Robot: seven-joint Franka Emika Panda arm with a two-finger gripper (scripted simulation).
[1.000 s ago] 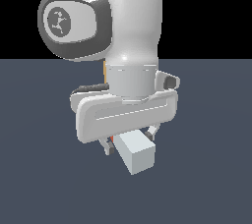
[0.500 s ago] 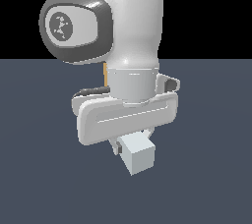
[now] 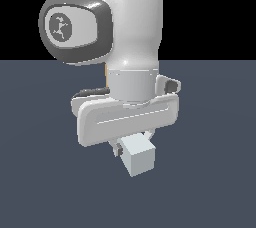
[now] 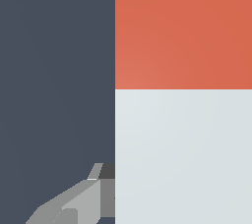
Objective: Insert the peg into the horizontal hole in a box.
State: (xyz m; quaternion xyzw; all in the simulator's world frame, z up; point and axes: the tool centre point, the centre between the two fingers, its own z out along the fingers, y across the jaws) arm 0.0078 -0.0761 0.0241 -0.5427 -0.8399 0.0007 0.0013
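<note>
In the exterior view my gripper hangs under the white hand, shut on the peg. The peg's grey-white end face points toward the camera. In the wrist view the peg fills one side of the picture, its grey-white length running into the red-orange end. One grey finger shows beside it. Of the box only a thin orange sliver shows behind the arm. The hole is hidden.
The dark blue-grey floor spreads all around the arm. The white arm link with its round grey joint cap fills the upper middle of the exterior view and blocks what lies behind it.
The hand with the peg has shifted only slightly. A small red strip seen under the hand one second ago no longer shows in the exterior view.
</note>
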